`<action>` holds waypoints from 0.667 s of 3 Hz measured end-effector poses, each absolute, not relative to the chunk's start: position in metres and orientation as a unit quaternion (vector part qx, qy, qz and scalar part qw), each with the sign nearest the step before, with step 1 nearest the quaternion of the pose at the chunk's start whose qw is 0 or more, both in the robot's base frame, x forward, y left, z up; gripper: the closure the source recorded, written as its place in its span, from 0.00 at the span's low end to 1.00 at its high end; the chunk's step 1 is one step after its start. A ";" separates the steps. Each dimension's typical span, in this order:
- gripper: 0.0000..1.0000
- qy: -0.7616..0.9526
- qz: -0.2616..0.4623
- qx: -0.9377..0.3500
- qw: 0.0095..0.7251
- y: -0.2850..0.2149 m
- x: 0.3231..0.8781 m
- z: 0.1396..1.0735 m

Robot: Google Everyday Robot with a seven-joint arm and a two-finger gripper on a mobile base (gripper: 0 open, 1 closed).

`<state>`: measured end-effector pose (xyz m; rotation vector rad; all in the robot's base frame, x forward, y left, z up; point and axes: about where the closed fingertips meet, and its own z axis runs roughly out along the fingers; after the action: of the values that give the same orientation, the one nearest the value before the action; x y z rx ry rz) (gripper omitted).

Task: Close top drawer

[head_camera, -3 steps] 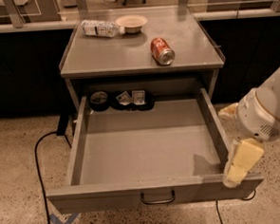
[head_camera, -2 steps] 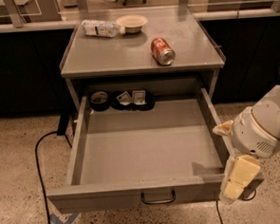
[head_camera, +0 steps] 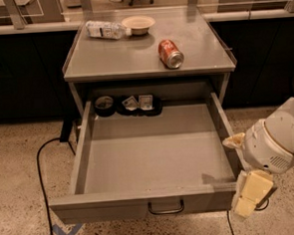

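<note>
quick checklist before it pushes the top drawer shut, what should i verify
1. Top drawer pulled out, tray open: ok, ready to push.
2. Pincer contact with the drawer front: cannot tell; it hangs by the front right corner, right of the handle.
3. Small items at the tray's back sit below the walls: ok.
4. Cable lies on the floor left of the drawer, out of its path: ok.
5. Soda can lies on its side on the cabinet top and may roll on a hard shut: not ok.
</note>
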<state>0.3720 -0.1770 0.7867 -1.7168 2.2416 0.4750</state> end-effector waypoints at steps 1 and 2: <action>0.00 0.761 0.184 -0.605 0.145 -0.159 0.344 0.769; 0.00 0.736 0.241 -0.618 0.134 -0.130 0.309 0.737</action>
<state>0.3092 -0.1298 0.7365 -1.7930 2.1339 0.7002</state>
